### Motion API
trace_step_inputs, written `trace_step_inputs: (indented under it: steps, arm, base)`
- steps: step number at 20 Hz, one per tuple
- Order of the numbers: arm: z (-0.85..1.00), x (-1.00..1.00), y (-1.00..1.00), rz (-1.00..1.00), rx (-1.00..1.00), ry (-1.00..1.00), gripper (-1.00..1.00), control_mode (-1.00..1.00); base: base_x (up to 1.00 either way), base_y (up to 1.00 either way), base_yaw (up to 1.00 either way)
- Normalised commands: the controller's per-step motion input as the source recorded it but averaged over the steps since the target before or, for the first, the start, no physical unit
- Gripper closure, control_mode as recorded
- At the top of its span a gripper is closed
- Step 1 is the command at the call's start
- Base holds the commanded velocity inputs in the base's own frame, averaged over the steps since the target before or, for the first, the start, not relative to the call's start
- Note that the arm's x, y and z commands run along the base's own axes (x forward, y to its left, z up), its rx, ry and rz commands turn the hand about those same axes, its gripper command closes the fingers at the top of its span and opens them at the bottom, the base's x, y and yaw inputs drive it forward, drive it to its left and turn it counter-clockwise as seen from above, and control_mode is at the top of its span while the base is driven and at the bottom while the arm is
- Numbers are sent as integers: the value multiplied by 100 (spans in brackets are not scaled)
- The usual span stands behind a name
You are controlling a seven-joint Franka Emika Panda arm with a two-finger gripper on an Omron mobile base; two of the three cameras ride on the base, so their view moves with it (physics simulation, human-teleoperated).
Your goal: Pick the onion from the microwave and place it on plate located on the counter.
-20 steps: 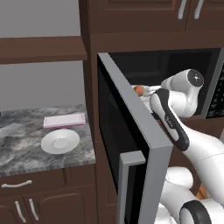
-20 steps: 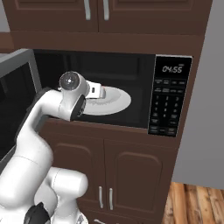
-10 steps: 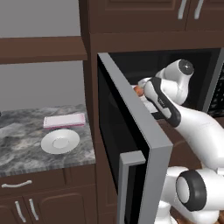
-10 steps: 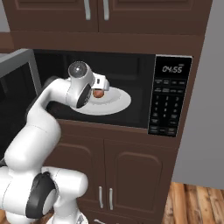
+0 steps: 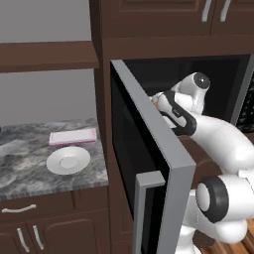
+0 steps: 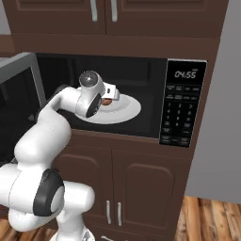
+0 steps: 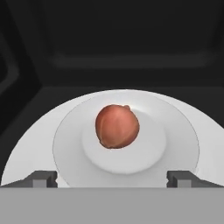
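The onion (image 7: 117, 126), a small reddish-brown ball, rests at the middle of the wide white dish (image 7: 183, 131) inside the black cavity of the microwave (image 6: 181, 108). My gripper (image 7: 113, 178) is open just short of the onion, its two dark fingertips (image 7: 43, 177) spread wide to either side, nothing between them. From the right base view the hand (image 6: 112, 94) reaches over the dish and half covers the onion (image 6: 107, 101). The small white plate (image 5: 68, 159) lies on the grey marbled counter (image 5: 25, 173), left of the microwave.
The microwave door (image 5: 154, 168) stands swung open toward the base, between the arm and the counter. A flat pink pad (image 5: 73, 136) lies just behind the plate. A brown wall shelf (image 5: 47, 54) hangs above the counter.
The hand has pushed further into the cavity toward the onion, and the arm's elbow has swung round and risen higher. The onion has stayed on the dish.
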Motion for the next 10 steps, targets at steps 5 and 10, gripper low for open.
trace_step_inputs:
  steps: [5,10]
  arm:
    - [-3,44,2,0,0,5,-100,-100]
    - [-1,35,0,0,0,6,-100,-100]
  base:
    - [0,0,0]
    - [0,0,0]
